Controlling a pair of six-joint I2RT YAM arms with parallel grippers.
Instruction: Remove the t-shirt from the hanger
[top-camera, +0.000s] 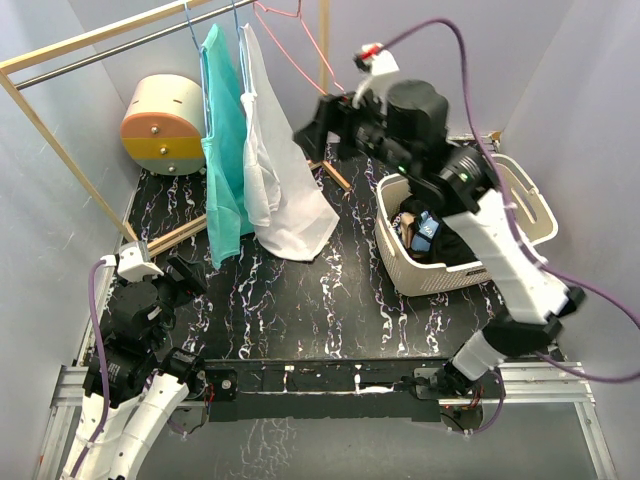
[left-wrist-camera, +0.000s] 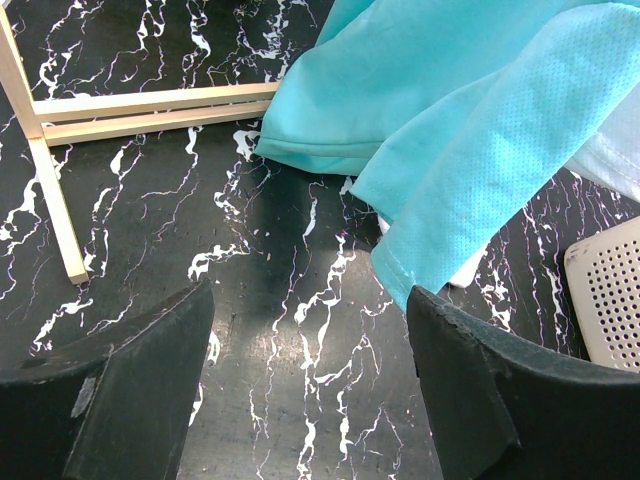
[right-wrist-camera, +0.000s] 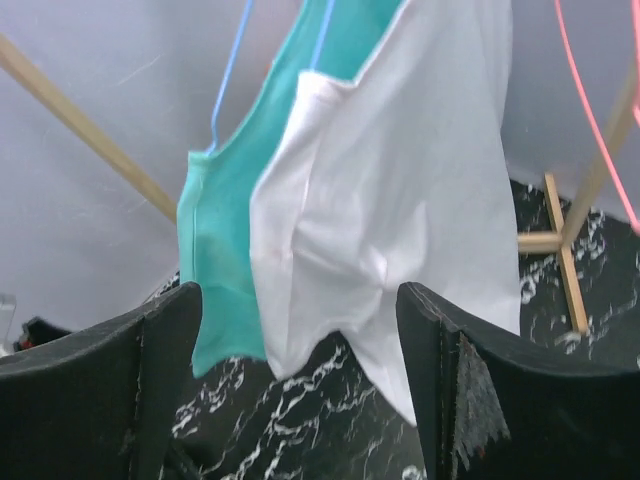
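Note:
A white t-shirt (top-camera: 280, 170) hangs on a blue hanger (top-camera: 238, 20) from the rail, next to a teal t-shirt (top-camera: 225, 150) on another blue hanger. A pink hanger (top-camera: 290, 30) hangs bare at the right. My right gripper (top-camera: 312, 128) is open and raised, just right of the white shirt; in its wrist view the white shirt (right-wrist-camera: 400, 190) and teal shirt (right-wrist-camera: 225, 250) hang ahead of the open gripper (right-wrist-camera: 300, 380). My left gripper (top-camera: 185, 275) is open and well above the table; its wrist view shows the gripper (left-wrist-camera: 310, 390) empty below the teal shirt's hem (left-wrist-camera: 450, 140).
A white laundry basket (top-camera: 535, 215) holding dark clothes stands at the right. A cream and orange round drum (top-camera: 165, 125) sits at the back left. The wooden rack's legs (top-camera: 175, 235) and base bars (left-wrist-camera: 150, 105) lie on the black marbled table (top-camera: 320, 300).

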